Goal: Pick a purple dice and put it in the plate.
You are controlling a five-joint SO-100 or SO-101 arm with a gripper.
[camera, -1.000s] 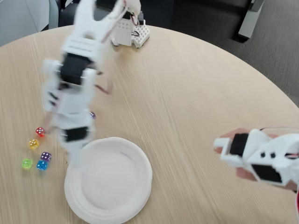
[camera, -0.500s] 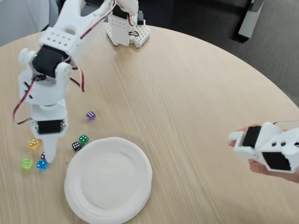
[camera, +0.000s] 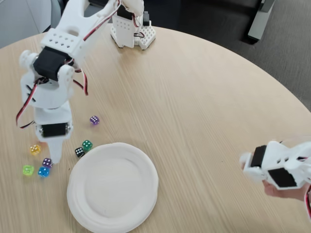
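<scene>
Jaws part open, gripper (camera: 55, 158) beside purple dice (camera: 47, 162); no writing legible.

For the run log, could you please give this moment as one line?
pincer: over dice cluster, beside purple dice | grasp: unclear | plate: no dice | second purple die: apart

Dice colours: purple dice (camera: 47, 162) violet with white pips; second purple die (camera: 94, 120); blue (camera: 43, 172), lime (camera: 28, 170), yellow (camera: 35, 149), green (camera: 87, 144), black (camera: 79, 152). Plate (camera: 141, 194) plain white. Arm (camera: 53, 87) white, black motors. Table (camera: 204, 107) pale woodgrain.
</scene>
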